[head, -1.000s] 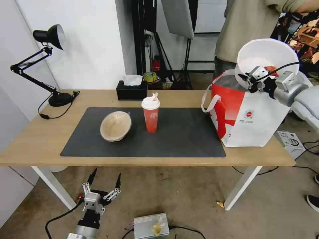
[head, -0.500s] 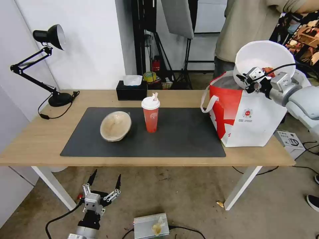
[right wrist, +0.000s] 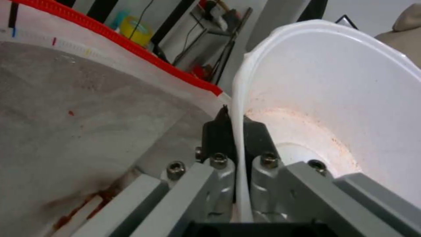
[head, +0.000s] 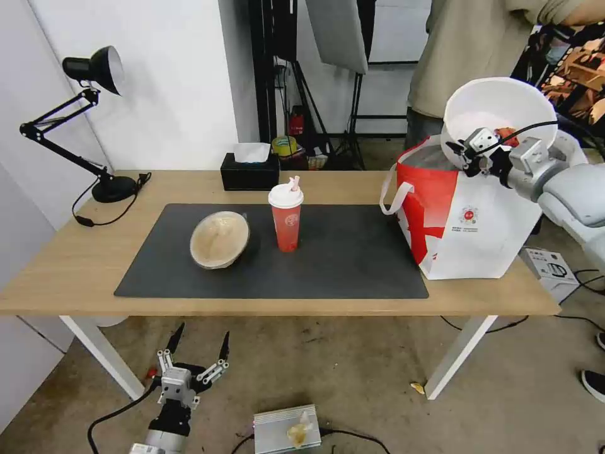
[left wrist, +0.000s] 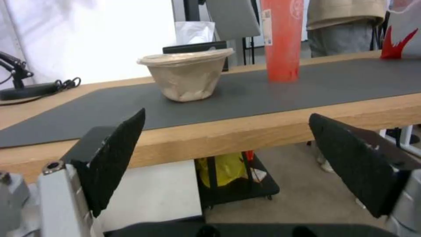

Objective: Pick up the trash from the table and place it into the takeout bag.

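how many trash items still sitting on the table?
2: the beige paper-pulp bowl and the red cup, both on the dark mat. The white bowl is in the right gripper, above the takeout bag.

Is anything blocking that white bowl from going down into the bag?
Nothing visible. The right gripper holds the white bowl by its rim, tilted, over the bag's open mouth; the foil lining below looks empty.

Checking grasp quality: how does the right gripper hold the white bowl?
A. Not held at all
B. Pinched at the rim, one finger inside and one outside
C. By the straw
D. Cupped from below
B: the right gripper is shut on the white bowl, its rim between the fingers.
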`<state>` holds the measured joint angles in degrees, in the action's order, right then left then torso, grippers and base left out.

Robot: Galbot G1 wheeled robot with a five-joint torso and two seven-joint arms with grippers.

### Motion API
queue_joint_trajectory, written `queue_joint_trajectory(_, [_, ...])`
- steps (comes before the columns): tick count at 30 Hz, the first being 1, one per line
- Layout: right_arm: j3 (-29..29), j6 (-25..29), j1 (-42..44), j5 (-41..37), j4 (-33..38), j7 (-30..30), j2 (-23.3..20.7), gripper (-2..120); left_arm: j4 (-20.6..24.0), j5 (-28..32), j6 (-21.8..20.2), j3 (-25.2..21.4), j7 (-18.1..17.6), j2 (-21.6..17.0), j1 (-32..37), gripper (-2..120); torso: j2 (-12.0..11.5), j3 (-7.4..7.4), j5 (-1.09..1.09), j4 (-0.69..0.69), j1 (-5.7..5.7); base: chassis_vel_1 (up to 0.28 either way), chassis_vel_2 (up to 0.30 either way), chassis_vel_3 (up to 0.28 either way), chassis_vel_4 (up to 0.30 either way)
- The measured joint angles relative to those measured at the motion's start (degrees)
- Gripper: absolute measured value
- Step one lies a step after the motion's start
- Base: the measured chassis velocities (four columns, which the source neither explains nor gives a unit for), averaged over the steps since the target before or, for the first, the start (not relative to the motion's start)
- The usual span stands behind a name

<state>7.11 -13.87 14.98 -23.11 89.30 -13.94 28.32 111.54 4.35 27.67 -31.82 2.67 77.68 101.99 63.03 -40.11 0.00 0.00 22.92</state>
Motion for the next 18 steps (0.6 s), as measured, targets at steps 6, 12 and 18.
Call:
queue_joint_trajectory(6, [-0.1,0.0,0.5,0.1,0.3,0.2,-0.1,22,-0.1,0.0,0.0,0.0,0.0,0.0,-0.1,100,0.0,0.00,0.00,0.00,0.00,0.000,0.000,0.000,0.000])
queue_joint_trajectory(12, [-0.2,0.0,0.6,0.1,0.3,0.3,-0.2,46,-0.2,0.0,0.0,0.1,0.0,0.1,-0.1,100,0.0,0.00,0.00,0.00,0.00,0.000,0.000,0.000,0.000])
queue_joint_trajectory(18, [-0.2,0.0,0.5,0.1,0.3,0.3,-0.3,68,-0.3,0.0,0.0,0.1,0.0,0.1,-0.2,100,0.0,0.00,0.00,0.00,0.00,0.000,0.000,0.000,0.000])
